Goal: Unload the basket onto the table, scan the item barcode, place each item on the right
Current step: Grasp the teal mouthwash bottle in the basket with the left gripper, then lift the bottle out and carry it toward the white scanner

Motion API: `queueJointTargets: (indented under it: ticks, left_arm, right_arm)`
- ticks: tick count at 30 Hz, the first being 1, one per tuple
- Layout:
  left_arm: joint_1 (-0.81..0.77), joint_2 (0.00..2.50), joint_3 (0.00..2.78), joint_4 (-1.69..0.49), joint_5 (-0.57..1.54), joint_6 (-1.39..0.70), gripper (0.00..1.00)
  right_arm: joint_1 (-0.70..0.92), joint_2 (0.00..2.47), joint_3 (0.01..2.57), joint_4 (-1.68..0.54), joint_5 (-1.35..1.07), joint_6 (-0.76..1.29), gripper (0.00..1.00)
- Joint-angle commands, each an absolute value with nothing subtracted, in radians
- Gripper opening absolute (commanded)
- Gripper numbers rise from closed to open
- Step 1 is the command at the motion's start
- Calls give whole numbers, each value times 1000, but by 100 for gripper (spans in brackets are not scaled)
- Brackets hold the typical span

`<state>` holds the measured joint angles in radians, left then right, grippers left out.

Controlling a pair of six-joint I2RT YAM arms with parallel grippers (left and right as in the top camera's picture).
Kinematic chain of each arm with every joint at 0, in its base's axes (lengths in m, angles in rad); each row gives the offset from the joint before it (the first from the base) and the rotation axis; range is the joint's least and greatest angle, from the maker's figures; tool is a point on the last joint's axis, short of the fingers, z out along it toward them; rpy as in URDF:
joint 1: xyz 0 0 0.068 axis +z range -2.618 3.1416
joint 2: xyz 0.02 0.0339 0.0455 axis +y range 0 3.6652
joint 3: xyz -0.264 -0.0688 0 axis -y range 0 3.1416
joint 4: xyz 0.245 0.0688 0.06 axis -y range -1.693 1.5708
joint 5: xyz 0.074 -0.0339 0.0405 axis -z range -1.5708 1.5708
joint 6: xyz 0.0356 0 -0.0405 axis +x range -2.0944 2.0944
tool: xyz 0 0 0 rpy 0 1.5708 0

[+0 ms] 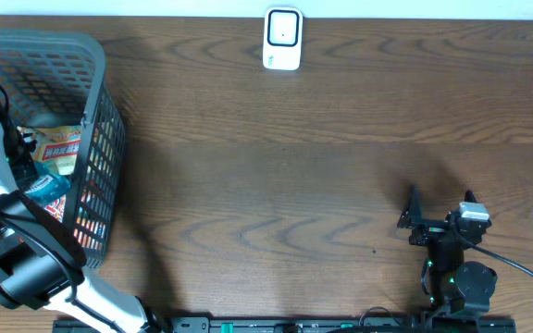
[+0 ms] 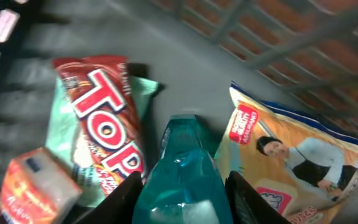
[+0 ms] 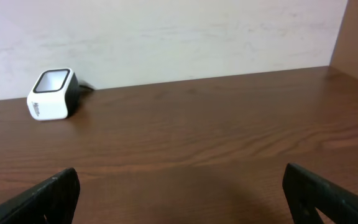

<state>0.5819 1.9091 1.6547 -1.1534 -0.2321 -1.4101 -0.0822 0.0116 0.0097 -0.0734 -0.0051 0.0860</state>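
**Left gripper pinches the bottle inside the basket**

The basket (image 1: pixel 95 92) sits at the left edge of the worktop (image 1: pixel 294 185). Its grey mesh walls rise on all sides, and the left arm comes in over the open top. In the left wrist view the mesh wall stands close behind the packs, to the far right. A broad stretch of brown wood runs from the basket's right wall to the right gripper (image 3: pixel 180 169), which sits near the front right edge. The scanner (image 1: pixel 282 39) stands at the far edge, about midway across and well apart from both arms. A pale wall rises just behind it.

The left gripper (image 2: pixel 184 183) is closed on the bottle (image 2: pixel 179 168), with a dark finger against each of its sides. The right gripper is spread wide over bare wood and holds nothing.

The bottle is teal and see-through, with glossy highlights. It narrows to a squared top that points away from the gripper. It lies inside the basket among other packs:

- A red "TOP" wrapper (image 2: pixel 107 124) is just left of it, lying over a green pack (image 2: pixel 64 143).
- An orange box (image 2: pixel 33 186) is further left.
- A bag (image 2: pixel 291 162) showing a woman is just right of it.

No barcode can be made out on the bottle.
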Motion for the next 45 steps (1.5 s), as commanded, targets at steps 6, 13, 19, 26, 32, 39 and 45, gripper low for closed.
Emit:
queueJointTargets:
  ticks: [6, 13, 19, 26, 32, 39, 45]
  left_arm:
    - [583, 1826, 1629, -937, -1, -1238, 10]
    - [583, 1586, 1629, -904, 62, -1149, 10]
    - [583, 1361, 1629, -929, 87, -1106, 10]
    - [532, 1196, 1629, -929, 175, -1105, 10]
    - [294, 1226, 1629, -897, 228, -1025, 10]
    - [-63, 1366, 1629, -801, 224, -867, 10]
    - [-255, 1544, 1629, -787, 217, -819, 11]
  right_arm:
    - [-86, 6, 5, -75, -10, 73, 99]
    - [-86, 6, 5, -75, -9, 73, 99]
    - [-86, 6, 5, -75, -9, 73, 99]
    - [-86, 6, 5, -75, -10, 73, 99]
    - [-86, 6, 5, -75, -9, 73, 99]
    - [-86, 6, 5, -75, -9, 73, 99]
    - [-86, 6, 5, -75, -10, 73, 99]
